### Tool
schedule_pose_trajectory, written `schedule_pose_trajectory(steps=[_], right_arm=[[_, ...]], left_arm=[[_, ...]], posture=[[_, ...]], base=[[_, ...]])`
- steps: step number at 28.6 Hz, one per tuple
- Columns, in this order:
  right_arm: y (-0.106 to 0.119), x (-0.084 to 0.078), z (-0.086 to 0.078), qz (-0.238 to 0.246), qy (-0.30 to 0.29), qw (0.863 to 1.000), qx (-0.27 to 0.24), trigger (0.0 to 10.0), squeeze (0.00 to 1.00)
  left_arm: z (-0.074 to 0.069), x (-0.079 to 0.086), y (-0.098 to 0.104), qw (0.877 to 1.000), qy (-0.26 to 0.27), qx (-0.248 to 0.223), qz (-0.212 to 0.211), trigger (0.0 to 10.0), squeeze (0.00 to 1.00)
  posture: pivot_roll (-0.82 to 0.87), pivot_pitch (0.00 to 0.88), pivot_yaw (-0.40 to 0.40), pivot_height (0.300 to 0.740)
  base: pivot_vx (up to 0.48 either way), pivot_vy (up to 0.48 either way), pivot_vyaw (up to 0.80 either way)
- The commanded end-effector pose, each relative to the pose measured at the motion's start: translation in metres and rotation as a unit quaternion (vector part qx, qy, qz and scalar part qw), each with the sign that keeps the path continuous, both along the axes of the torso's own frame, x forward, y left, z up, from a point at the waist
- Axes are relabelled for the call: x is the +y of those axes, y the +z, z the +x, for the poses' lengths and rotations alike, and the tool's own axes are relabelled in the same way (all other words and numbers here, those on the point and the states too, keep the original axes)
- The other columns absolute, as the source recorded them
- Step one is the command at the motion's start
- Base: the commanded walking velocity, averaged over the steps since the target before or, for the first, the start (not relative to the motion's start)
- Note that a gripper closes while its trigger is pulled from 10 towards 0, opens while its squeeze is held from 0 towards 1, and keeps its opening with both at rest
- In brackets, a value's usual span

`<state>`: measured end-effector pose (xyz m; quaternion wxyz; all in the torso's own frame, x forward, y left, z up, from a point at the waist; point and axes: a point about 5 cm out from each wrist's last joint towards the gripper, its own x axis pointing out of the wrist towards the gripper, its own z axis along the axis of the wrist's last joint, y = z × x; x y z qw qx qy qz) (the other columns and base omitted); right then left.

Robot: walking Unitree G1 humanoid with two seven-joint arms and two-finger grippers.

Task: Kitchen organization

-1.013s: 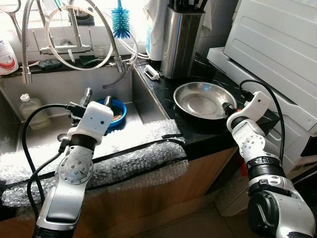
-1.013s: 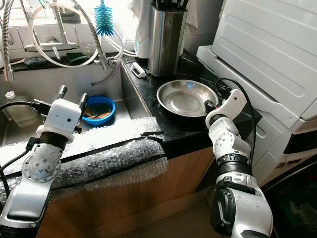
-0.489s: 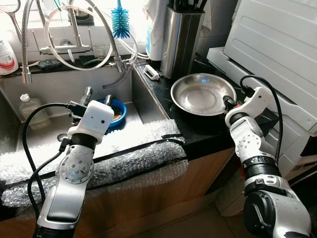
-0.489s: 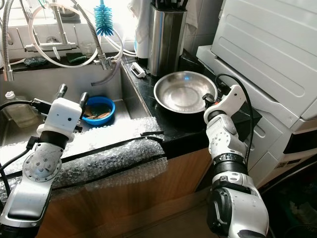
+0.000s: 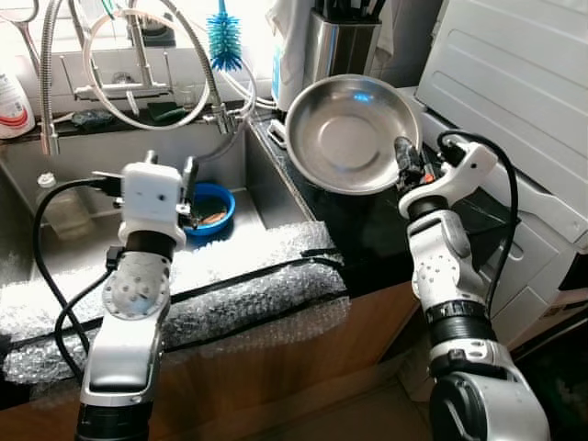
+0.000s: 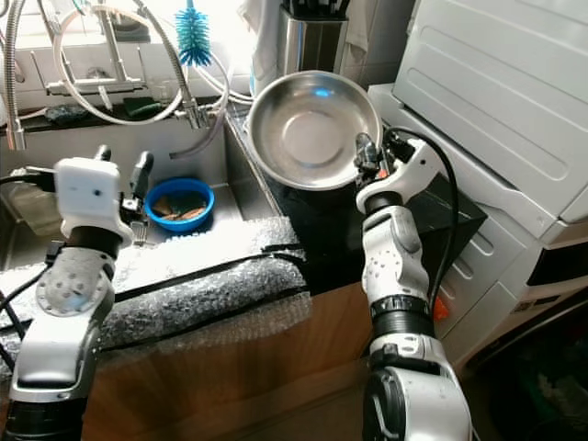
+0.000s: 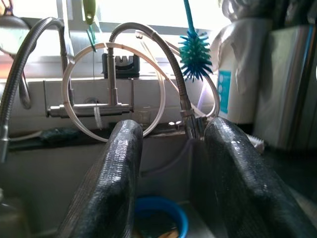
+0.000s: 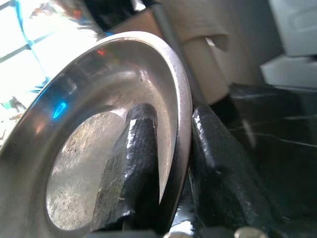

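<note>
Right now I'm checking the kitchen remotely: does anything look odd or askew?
The steel bowl is off the counter, tilted towards the camera, pinched at its rim by the right gripper. Bubble wrap is draped over the sink's front edge, unusual there. The left gripper hovers open above the sink.

A steel bowl (image 6: 308, 129) is held up off the black counter (image 6: 317, 230), tilted so that its hollow faces the camera, its rim pinched by the right gripper (image 6: 365, 158). The left gripper (image 6: 124, 184) is raised over the sink (image 6: 147, 147), its fingers apart, just beside a blue bowl (image 6: 181, 204) lying in the basin. The sink's front edge is covered with bubble wrap (image 6: 197, 289). A blue bottle brush (image 6: 193, 37) is seen behind the tap
</note>
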<state>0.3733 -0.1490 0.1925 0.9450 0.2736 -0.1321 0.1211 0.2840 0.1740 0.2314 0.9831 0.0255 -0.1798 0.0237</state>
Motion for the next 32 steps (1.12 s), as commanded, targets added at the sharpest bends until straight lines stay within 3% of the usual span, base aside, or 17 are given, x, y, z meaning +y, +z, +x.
schedule_pose_trajectory(steps=[1,3,7,8,11,17,25,32], right_arm=[[0.010,0.001,-0.004,-0.013,0.004,0.999,-0.038,10.0,0.00],[0.008,0.003,-0.006,-0.017,0.009,0.999,-0.035,10.0,0.00],[0.000,0.013,-0.008,-0.035,0.026,0.999,-0.022,10.0,0.00],[-0.002,0.017,-0.009,-0.026,0.035,0.999,-0.019,10.0,0.00],[-0.002,0.025,-0.013,-0.021,0.050,0.998,-0.024,10.0,0.00],[0.001,0.037,-0.017,-0.009,0.074,0.997,-0.034,10.0,0.00],[0.008,0.041,-0.018,-0.002,0.083,0.996,-0.043,10.0,0.00],[0.011,0.047,-0.021,0.001,0.100,0.994,-0.048,10.0,0.00]], left_arm=[[-0.001,-0.002,0.012,0.999,-0.028,-0.016,-0.043,10.0,0.00],[0.000,-0.005,0.013,0.997,-0.043,-0.016,-0.064,10.0,0.00],[-0.001,-0.018,0.017,0.995,-0.074,-0.017,-0.062,10.0,0.00],[-0.003,-0.029,0.015,0.993,-0.099,-0.011,-0.062,10.0,0.00],[-0.005,-0.041,0.009,0.990,-0.129,0.006,-0.061,10.0,0.00],[-0.007,-0.056,0.005,0.985,-0.162,0.022,-0.056,10.0,0.00],[-0.006,-0.057,0.003,0.988,-0.147,0.027,-0.031,10.0,0.00],[-0.004,-0.048,0.001,0.992,-0.110,0.030,-0.054,10.0,0.00]], posture=[[0.04,0.000,-0.081,0.740],[0.04,0.000,-0.081,0.740],[0.04,0.000,-0.081,0.740],[0.04,0.000,-0.081,0.740],[0.04,0.000,-0.080,0.740],[0.04,0.000,-0.082,0.740],[0.03,0.000,-0.086,0.740],[0.03,0.000,-0.089,0.740]], base=[[0.000,0.000,0.00],[0.000,0.000,0.00],[0.000,0.000,0.00],[0.000,0.000,0.00],[0.000,0.000,0.00],[0.000,0.000,0.00],[0.000,0.000,0.00],[0.000,0.000,0.00]])
